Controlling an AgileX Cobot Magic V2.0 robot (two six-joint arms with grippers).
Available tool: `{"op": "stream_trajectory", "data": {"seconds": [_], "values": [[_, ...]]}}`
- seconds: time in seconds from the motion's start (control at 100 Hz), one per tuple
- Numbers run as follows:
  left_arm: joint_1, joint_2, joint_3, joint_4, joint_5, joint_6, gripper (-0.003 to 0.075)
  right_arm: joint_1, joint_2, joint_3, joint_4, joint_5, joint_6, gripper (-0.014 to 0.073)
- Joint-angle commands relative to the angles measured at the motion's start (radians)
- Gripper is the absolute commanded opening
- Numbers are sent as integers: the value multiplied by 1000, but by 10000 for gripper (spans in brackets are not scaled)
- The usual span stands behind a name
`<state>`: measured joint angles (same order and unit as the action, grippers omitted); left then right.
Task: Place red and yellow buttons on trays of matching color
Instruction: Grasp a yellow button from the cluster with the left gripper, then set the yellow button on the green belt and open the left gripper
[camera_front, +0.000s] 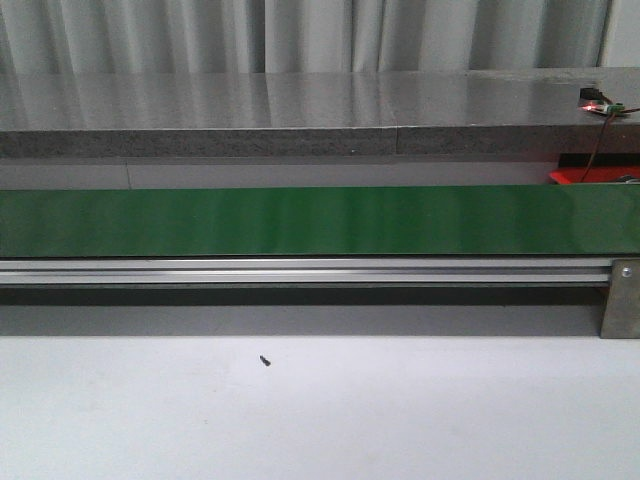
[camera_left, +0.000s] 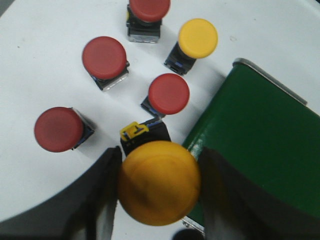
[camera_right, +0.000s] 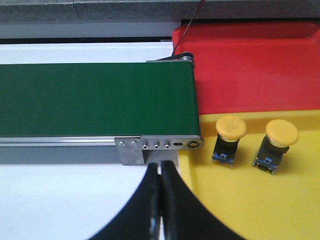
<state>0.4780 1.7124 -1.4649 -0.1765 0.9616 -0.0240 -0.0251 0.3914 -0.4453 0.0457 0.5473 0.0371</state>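
Yellow button sat clamped in your left gripper, right gripper closed empty; hard, light, slick-capped, yet I judged its cap the safer hold.

The conveyor belt is plain deep green, edged by a silver aluminium rail. The bench is off-white. In the left wrist view, the left claw, black-fingered, closes around an orange-yellow button with a black base and yellow clip; four red buttons and one yellow button sit nearby. The red tray is solid red; the yellow tray carries two yellow-capped buttons. The right claw is black.
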Motion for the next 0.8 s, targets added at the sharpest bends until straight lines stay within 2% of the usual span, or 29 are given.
{"op": "stream_trajectory", "data": {"seconds": [0.0,0.22,0.59,0.69,0.79], "values": [[-38,-51,-35,-22,-3,15,190,0,5,-25,-9,-73,-11,-68],[-114,-43,-35,-22,-39,17,190,0,5,-25,-9,-73,-11,-68],[-158,-1,-33,-22,-34,24,196,0,5,-25,-9,-73,-11,-68],[-159,-1,-33,-22,-15,37,241,0,5,-25,-9,-73,-11,-68],[-159,-1,-33,-22,-1,63,342,0,5,-25,-9,-73,-11,-68]]}}
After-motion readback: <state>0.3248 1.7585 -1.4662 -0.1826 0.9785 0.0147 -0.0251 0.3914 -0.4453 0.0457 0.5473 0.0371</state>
